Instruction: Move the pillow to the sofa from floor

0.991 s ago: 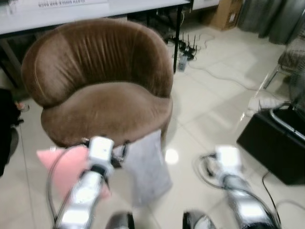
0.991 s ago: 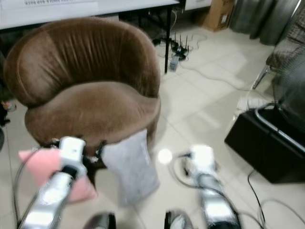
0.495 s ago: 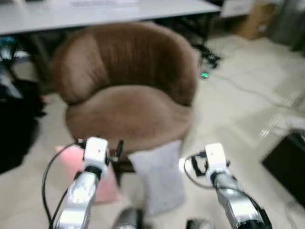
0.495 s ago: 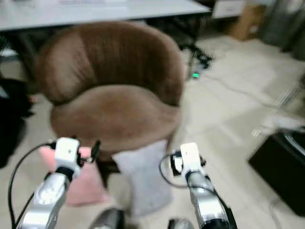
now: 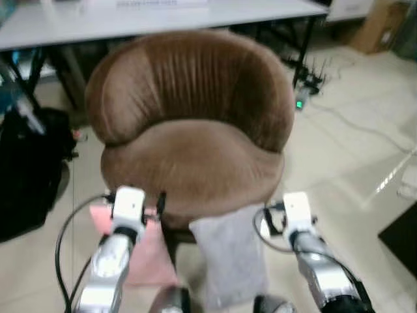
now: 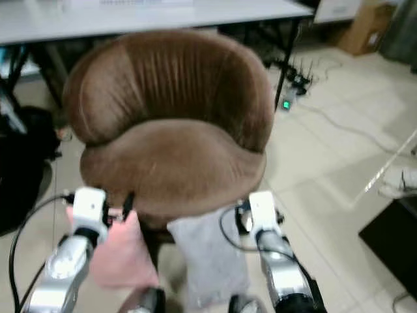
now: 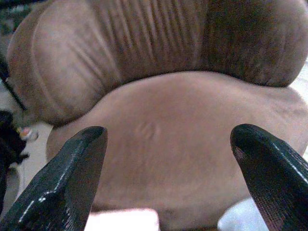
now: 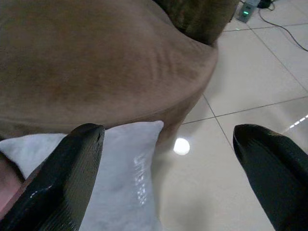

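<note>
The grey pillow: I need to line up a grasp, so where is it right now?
In the left eye view the grey pillow stands on the floor, leaning against the front of the brown chair, beside the pink pillow on its left.

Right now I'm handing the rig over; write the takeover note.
Left tool: open, empty, aimed at the brown chair.
Right tool: open, empty, above the grey pillow.
Grey pillow and pink pillow are both on the floor, leaning against the chair's front.
Done: robot stands at the chair.
Left: grasp a pillow, lift it onto the seat.
</note>
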Available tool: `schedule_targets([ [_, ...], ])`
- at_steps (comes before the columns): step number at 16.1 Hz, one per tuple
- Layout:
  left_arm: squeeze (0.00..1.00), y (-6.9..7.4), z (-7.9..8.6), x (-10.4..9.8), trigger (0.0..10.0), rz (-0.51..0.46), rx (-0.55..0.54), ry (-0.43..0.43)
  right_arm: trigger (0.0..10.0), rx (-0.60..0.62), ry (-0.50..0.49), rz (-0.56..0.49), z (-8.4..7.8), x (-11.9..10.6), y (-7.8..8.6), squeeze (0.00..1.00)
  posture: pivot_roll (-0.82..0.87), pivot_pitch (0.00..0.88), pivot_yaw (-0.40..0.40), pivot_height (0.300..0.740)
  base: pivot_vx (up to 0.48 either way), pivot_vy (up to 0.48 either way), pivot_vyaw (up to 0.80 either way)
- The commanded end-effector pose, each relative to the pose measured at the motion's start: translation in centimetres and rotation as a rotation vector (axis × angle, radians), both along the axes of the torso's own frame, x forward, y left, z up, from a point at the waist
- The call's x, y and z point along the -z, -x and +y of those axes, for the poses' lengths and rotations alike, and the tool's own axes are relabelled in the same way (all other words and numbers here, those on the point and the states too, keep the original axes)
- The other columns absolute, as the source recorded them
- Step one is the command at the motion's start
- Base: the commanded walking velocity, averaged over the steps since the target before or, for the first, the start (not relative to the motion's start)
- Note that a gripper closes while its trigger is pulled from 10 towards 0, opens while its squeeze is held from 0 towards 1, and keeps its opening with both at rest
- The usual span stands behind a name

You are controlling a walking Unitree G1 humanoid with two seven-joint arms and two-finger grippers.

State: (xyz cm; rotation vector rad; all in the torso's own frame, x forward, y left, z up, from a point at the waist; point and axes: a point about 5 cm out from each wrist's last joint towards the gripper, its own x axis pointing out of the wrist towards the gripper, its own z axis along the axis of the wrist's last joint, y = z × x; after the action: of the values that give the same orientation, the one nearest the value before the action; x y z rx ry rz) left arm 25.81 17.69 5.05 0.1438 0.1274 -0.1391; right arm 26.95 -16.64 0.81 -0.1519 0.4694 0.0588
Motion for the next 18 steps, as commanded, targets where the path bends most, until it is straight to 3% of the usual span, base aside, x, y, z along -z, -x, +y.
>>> schedule_targets([
  [1, 0.00, 0.08, -0.82, 0.29, 10.0, 0.012, 0.025, 0.002, 10.0, 0.032, 0.015, 0.014, -1.42, 0.26, 0.29, 0.00, 0.02, 0.000, 0.030, 0.653, 0.334, 0.000, 0.00],
  [9, 0.00, -0.13, -1.01, 0.40, 10.0, 0.017, 0.036, -0.007, 10.0, 0.036, 0.017, 0.022, -1.54, 0.37, 0.22, 0.00, 0.02, 0.000, 0.024, 0.653, 0.041, 0.000, 0.00],
  [13, 0.00, -0.07, -0.94, 0.50, 10.0, 0.018, 0.031, -0.009, 10.0, 0.032, 0.020, 0.023, -1.56, 0.35, 0.15, 0.00, 0.02, 0.000, 0.020, 0.615, 0.000, 0.000, 0.00],
  [18, 0.00, 0.06, -0.99, 0.66, 10.0, 0.023, 0.033, -0.010, 10.0, 0.026, 0.022, 0.022, -1.60, 0.33, 0.17, 0.00, 0.02, 0.000, 0.015, 0.611, 0.000, 0.000, 0.00],
])
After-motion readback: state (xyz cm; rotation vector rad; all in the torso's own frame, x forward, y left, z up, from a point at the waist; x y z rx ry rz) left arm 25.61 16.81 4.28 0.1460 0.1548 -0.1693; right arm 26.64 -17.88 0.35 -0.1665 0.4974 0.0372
